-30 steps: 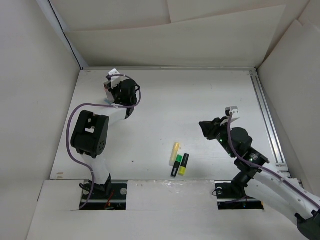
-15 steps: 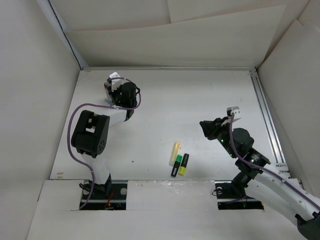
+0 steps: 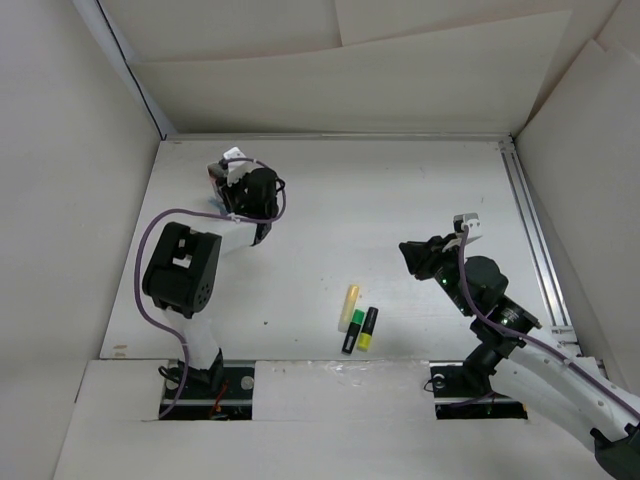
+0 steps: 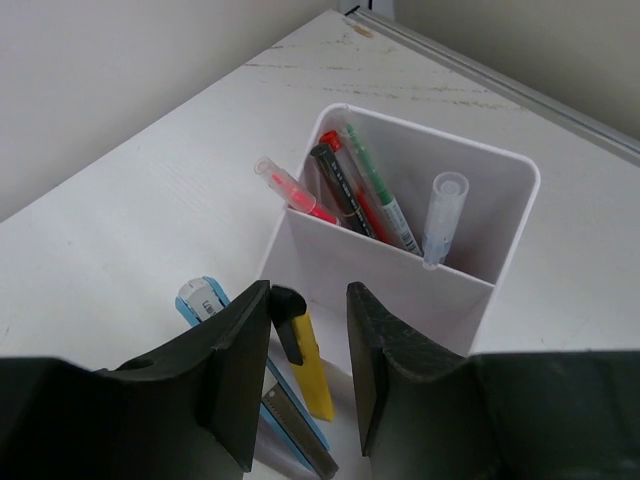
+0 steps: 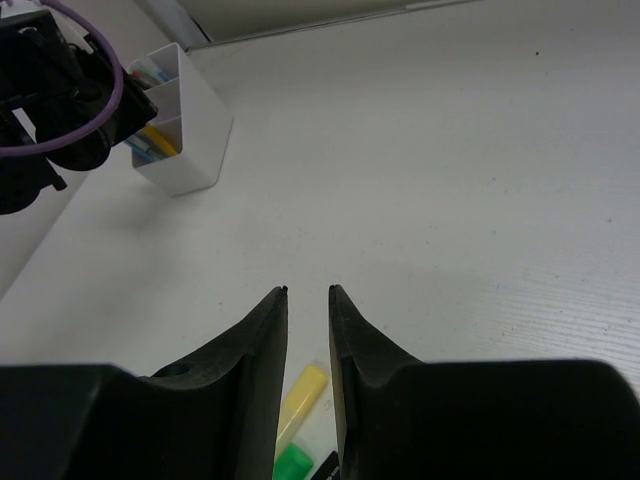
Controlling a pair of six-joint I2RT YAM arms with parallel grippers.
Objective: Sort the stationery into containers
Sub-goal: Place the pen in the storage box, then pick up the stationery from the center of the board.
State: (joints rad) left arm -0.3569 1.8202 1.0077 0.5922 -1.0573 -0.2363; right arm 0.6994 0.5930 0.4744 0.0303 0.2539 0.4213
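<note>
The white two-compartment container [image 4: 505,170] stands at the table's far left, also visible in the right wrist view [image 5: 190,150]. Its far compartment holds red, grey and green pens [image 4: 360,190] and a clear-capped pen [image 4: 443,215]. The near compartment holds a blue box cutter and a yellow pen [image 4: 315,370]. My left gripper [image 4: 308,300] hovers open right over that near compartment, the yellow pen's black cap leaning by its left finger. Three highlighters lie near the front edge: pale yellow [image 3: 349,299], green [image 3: 353,328], yellow [image 3: 367,328]. My right gripper [image 5: 308,290] hangs to the right of them, narrowly open and empty.
White walls close in the table on the left, back and right. A metal rail [image 3: 530,230] runs along the right edge. The left arm's elbow [image 3: 180,268] rises over the near left of the table.
The left gripper head has shifted slightly toward the front over the container. The right arm and the highlighters have hardly moved.
</note>
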